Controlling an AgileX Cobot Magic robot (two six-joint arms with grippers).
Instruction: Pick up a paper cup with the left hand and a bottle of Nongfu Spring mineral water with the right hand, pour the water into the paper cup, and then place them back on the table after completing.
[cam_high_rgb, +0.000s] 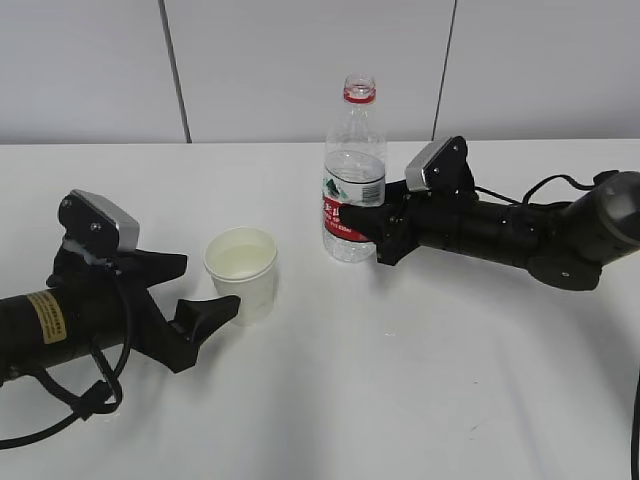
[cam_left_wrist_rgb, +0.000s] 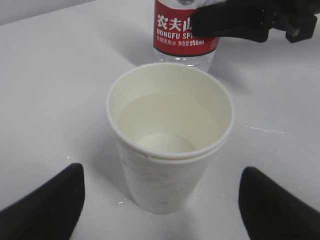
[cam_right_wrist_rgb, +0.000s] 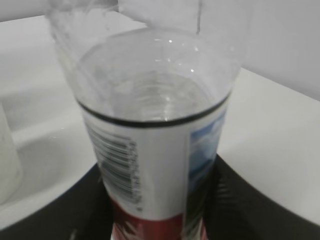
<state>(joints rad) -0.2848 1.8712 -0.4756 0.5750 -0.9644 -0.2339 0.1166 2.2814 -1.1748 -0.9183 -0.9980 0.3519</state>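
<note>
A white paper cup (cam_high_rgb: 243, 270) stands upright on the table (cam_high_rgb: 400, 380), with clear water (cam_left_wrist_rgb: 165, 117) in it. My left gripper (cam_high_rgb: 200, 290) is open, its fingertips just short of the cup and not touching it; the wrist view shows the cup (cam_left_wrist_rgb: 167, 175) ahead of the black fingertips (cam_left_wrist_rgb: 50, 205). The Nongfu Spring bottle (cam_high_rgb: 354, 175), red-labelled and uncapped, stands upright on the table behind the cup. My right gripper (cam_high_rgb: 352, 225) is shut on its label, with a finger pressed against each side of the bottle (cam_right_wrist_rgb: 150, 165). Water (cam_right_wrist_rgb: 160, 95) part-fills it.
A grey panelled wall (cam_high_rgb: 300, 60) runs along the table's far edge. The left arm's cable (cam_high_rgb: 70, 400) lies near the front left. The right arm's cable (cam_high_rgb: 545, 185) loops at the far right.
</note>
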